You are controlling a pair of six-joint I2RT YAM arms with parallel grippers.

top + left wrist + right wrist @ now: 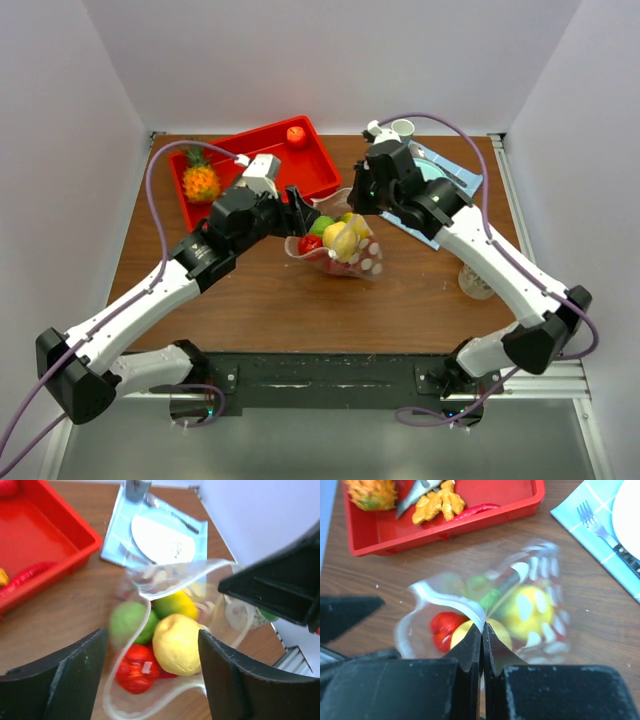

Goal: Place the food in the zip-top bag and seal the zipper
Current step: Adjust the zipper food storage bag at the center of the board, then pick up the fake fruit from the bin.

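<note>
Logging zip-top bag [530, 595], rim pinched by right gripper [482, 630]; left gripper [150, 647] spread; food [176, 642] inside (we make out four pieces, partly blurred).

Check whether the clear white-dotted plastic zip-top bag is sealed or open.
Open: the rim of the clear white-dotted plastic zip-top bag gapes wide, showing the round yellow toy fruit inside; the right gripper pinches one edge.

Blurs the green fruit [127, 622] behind the zip-top bag [227, 617] film; crops the red tray [55, 535] and plate [627, 510] at edges.
</note>
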